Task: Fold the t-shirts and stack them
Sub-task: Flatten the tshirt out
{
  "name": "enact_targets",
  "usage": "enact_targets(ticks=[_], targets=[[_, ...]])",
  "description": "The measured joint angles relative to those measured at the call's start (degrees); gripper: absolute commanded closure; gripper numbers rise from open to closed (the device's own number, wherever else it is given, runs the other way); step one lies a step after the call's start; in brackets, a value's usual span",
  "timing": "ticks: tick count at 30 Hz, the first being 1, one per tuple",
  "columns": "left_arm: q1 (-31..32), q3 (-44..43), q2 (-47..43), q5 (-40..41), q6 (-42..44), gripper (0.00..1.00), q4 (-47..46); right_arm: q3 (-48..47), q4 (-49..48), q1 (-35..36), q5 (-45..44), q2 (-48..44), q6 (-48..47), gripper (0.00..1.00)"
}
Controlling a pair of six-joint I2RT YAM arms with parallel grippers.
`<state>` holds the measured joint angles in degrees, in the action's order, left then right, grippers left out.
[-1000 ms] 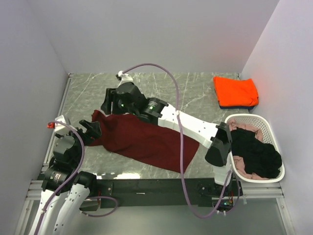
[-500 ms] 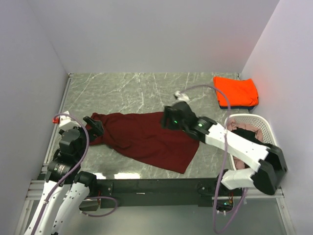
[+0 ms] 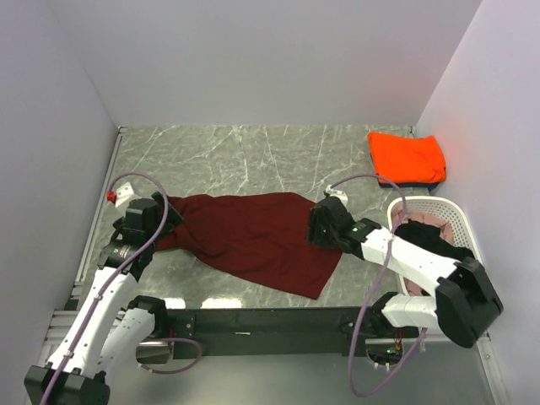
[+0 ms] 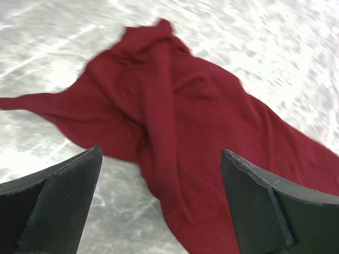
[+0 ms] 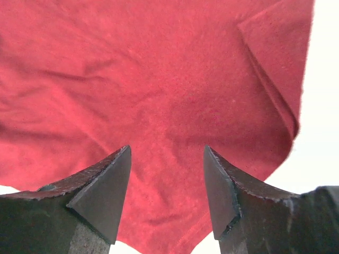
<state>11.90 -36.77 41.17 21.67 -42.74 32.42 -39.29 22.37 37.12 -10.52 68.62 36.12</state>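
Two down by the look of it: the orange t-shirt (image 3: 407, 156) sits folded on a dark blue one (image 3: 403, 182), well beyond the right jaws. The maroon t-shirt (image 3: 253, 236) lies rumpled on the desk (image 3: 236, 156), spanning from the left jaws to the right jaws. Both gape open and empty, and the black t-shirt (image 3: 439, 257) and pink t-shirt (image 3: 412, 278) wait in the basket (image 3: 468, 232).

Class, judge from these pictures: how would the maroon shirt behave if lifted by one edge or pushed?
The maroon shirt lies in soft wrinkles, so it is probably floppy and would hang from wherever it is gripped. It lies thin and flat, so likely light. Pushed along the table, it would probably bunch up rather than slide whole.
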Motion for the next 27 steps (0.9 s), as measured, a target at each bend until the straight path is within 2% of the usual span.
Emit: enact_targets(ticks=[7,11,18,27], targets=[[-6.54,0.0,3.52,-1.51,0.22,0.01,-0.48,-0.94,-1.88,-1.6,1.14,10.69,-0.96,0.39],[-9.09,0.0,5.07,-2.75,0.59,0.01,-1.33,-5.44,-2.19,-5.6,2.91,17.81,-2.23,0.41],[-13.2,0.0,7.74,-4.79,1.4,0.0,-2.23,-21.16,-1.7,-12.35,6.21,32.54,-4.04,0.42],[-14.51,0.0,10.05,-5.03,1.55,0.01,-2.69,-43.36,2.03,-22.01,9.94,48.26,-2.91,0.41]])
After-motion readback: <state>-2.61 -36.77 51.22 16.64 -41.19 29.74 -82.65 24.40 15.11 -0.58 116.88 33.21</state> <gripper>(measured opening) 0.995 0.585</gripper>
